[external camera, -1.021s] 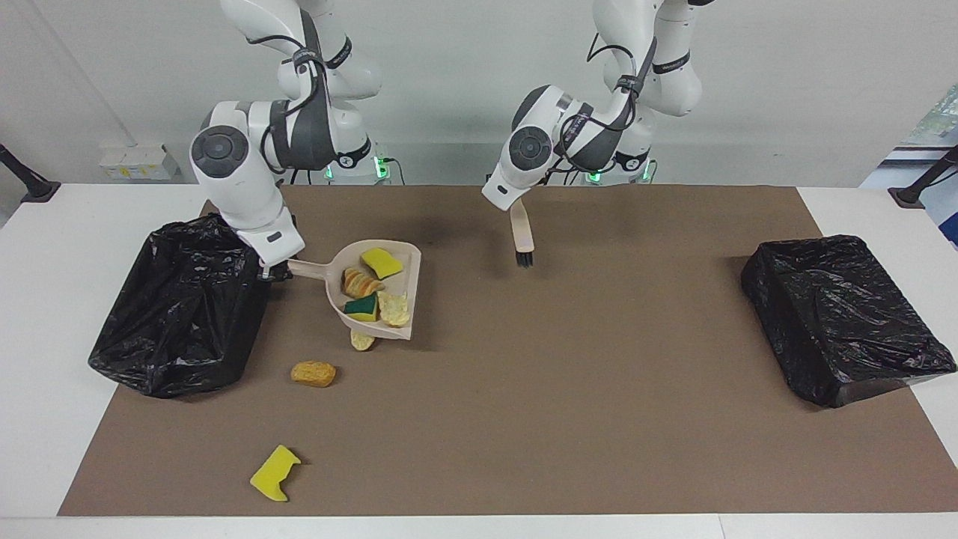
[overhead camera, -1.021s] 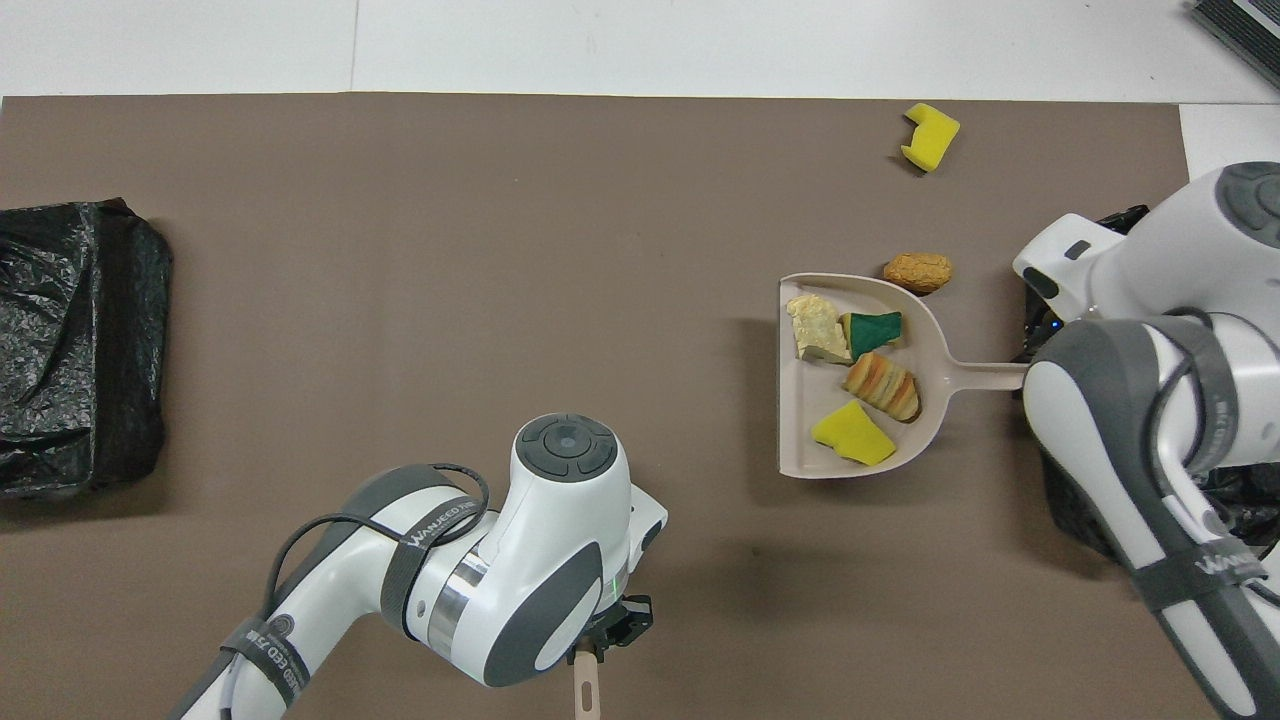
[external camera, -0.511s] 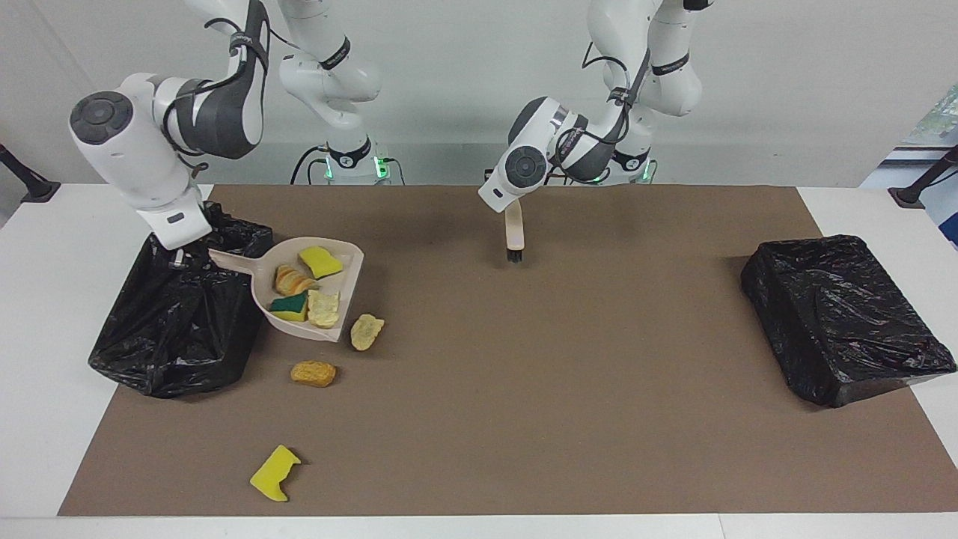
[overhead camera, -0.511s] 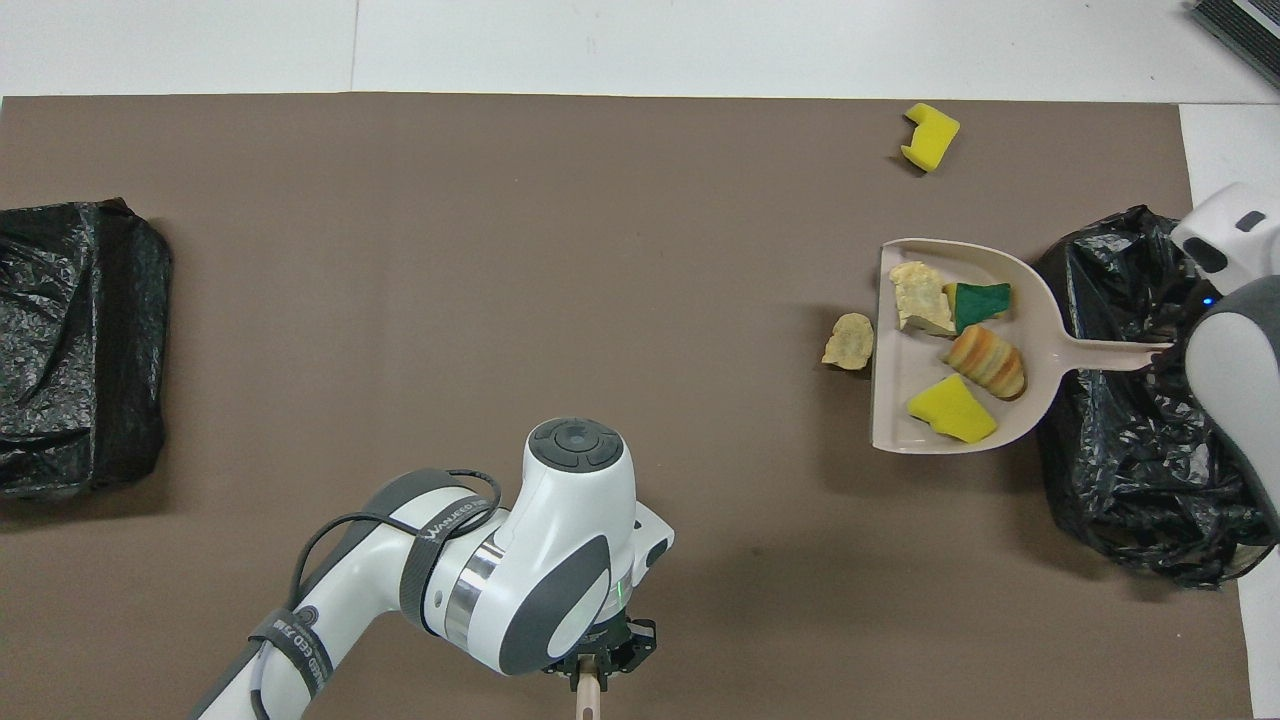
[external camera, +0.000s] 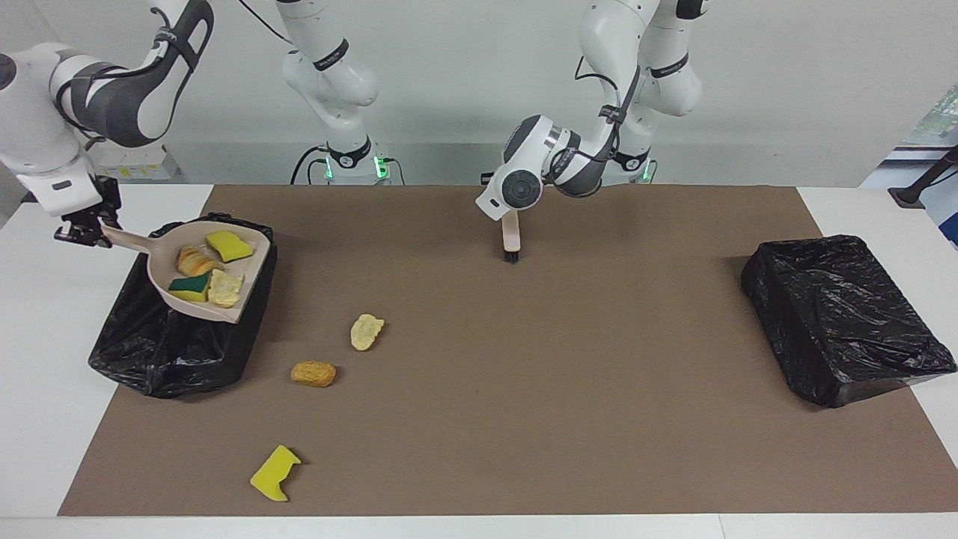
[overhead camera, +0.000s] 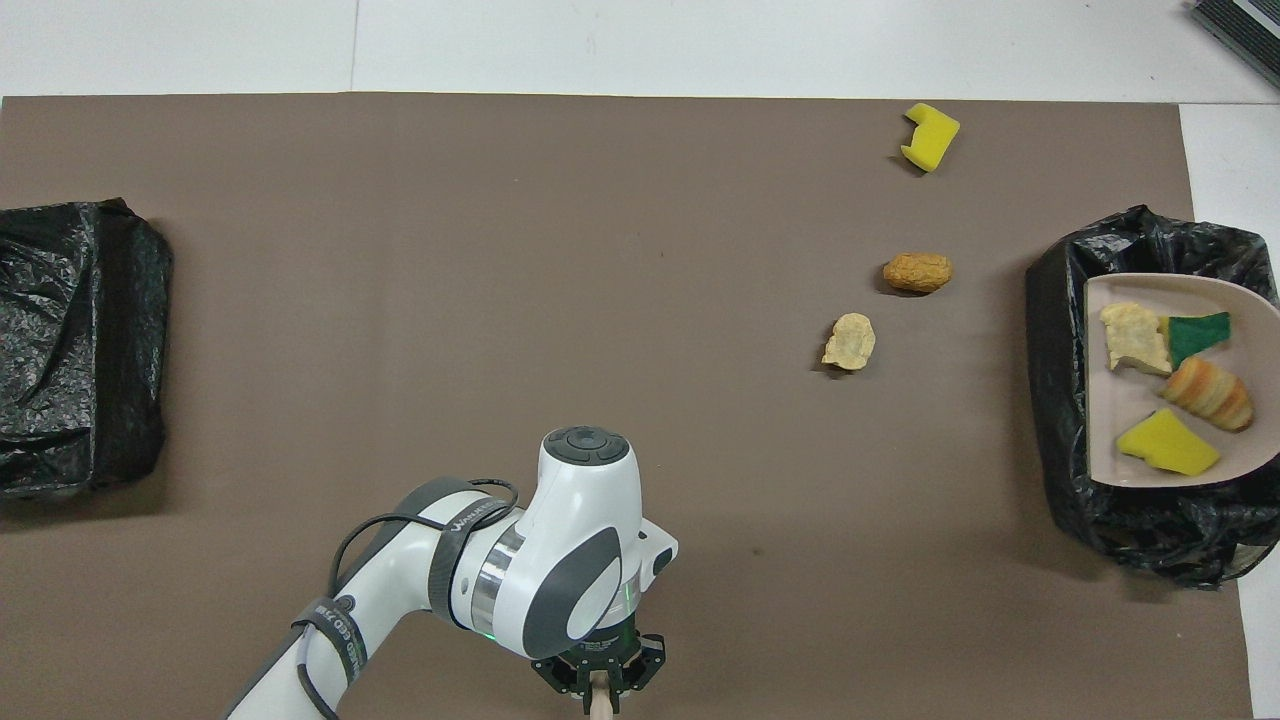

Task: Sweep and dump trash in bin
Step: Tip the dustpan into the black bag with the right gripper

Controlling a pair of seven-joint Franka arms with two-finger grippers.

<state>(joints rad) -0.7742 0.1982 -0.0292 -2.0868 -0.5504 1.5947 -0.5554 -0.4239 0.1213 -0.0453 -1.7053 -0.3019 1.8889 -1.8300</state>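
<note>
Brush (external camera: 513, 233): one, pinched by left gripper (overhead camera: 598, 678) at the robots' edge of the brown mat (external camera: 569, 359), bristles down. Dustpan (external camera: 200, 283): one, handle clamped by right gripper (external camera: 84, 228), held over the black bin (external camera: 179, 337) at the right arm's end; second black bin (external camera: 842, 318) at the left arm's end. Trash: four pieces in the dustpan (overhead camera: 1170, 390); three on the mat, pale scrap (external camera: 366, 332), then tan piece (external camera: 313, 373), then yellow sponge chunk (external camera: 275, 472) farthest out.

White table (external camera: 45, 419); brown mat (external camera: 524, 374); two bins (external camera: 842, 318); three scraps (external camera: 313, 373)
</note>
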